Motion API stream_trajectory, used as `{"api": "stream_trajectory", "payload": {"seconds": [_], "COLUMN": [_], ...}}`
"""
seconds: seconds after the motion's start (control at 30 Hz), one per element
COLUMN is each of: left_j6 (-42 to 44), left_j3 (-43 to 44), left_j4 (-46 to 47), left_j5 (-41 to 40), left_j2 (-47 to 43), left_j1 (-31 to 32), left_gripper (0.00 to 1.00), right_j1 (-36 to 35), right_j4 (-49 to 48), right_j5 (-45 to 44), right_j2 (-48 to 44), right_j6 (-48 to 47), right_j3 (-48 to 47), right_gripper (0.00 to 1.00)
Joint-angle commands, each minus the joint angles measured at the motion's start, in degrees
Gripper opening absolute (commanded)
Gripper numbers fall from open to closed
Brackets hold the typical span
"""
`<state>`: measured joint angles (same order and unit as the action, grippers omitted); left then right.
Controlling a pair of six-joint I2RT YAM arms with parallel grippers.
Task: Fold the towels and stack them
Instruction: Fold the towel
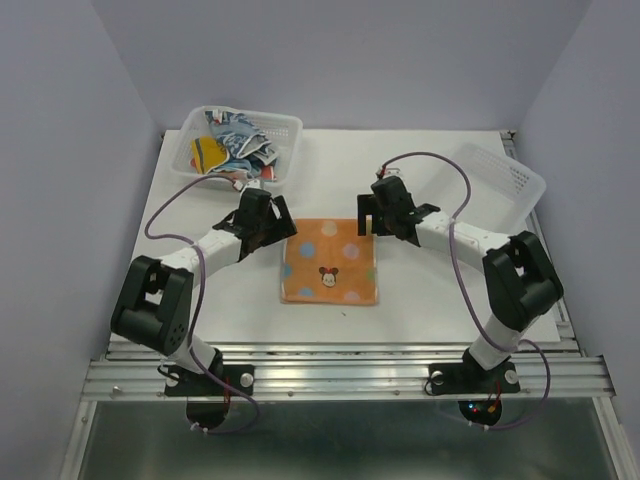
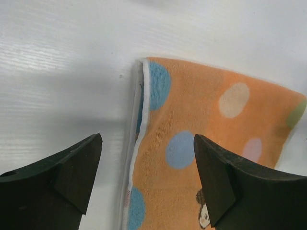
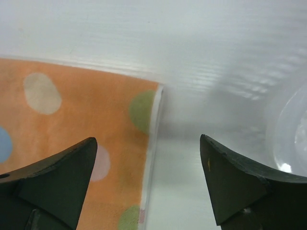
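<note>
towel: i see one orange dotted towel (image 1: 330, 258) lying flat in the middle of the table (image 1: 420, 300), a small cartoon face printed near its near edge.
left gripper: my left gripper (image 1: 280, 226) sits at the towel's far left corner with its fingers spread wide and holding nothing. in the wrist view the towel's left edge runs between them.
right gripper: my right gripper (image 1: 370, 226) is at the far right corner, also spread wide and holding nothing. the towel's right edge lies between its fingers.
contact: i cannot tell whether either gripper touches the cloth.
other towels: a crumpled pile of other towels (image 1: 232, 142) fills the left basket (image 1: 290, 125) at the far left corner.
right basket: the right basket (image 1: 520, 175) stands at the far right edge.
</note>
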<state>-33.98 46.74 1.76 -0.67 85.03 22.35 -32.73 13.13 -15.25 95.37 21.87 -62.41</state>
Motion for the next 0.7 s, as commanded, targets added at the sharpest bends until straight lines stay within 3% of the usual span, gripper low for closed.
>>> {"api": "stream_trajectory", "payload": {"seconds": [0.0, 0.13, 0.2, 0.23, 0.3, 0.67], "left_j6": [2.42, 2.78, 2.78, 2.69, 2.51, 1.98], "left_j3": [5.71, 8.63, 9.85, 10.12, 10.65, 14.34], "left_j4": [2.9, 2.81, 2.72, 2.64, 2.72, 2.11], "left_j5": [-1.8, -1.53, -1.53, -1.53, -1.79, -2.76], "left_j2": [3.81, 8.74, 11.54, 11.56, 12.87, 18.5], "left_j1": [-0.46, -0.55, -0.9, -0.9, -1.17, -1.43], "left_gripper": [0.86, 0.78, 0.72, 0.72, 0.66, 0.55], "right_j1": [1.79, 3.28, 4.42, 4.43, 5.13, 6.45], "right_j4": [0.06, 0.32, 0.06, -0.12, 0.06, -1.88], "right_j5": [1.0, 2.94, 4.25, 4.69, 5.75, 8.57], "right_j2": [3.32, 7.28, 9.47, 9.48, 10.88, 15.54], "right_j6": [-5.42, -8.33, -9.21, -9.3, -9.74, -10.88], "right_j3": [-6.31, -9.3, -10.36, -10.53, -11.5, -13.26], "right_gripper": [0.9, 0.79, 0.63, 0.63, 0.54, 0.38]}}
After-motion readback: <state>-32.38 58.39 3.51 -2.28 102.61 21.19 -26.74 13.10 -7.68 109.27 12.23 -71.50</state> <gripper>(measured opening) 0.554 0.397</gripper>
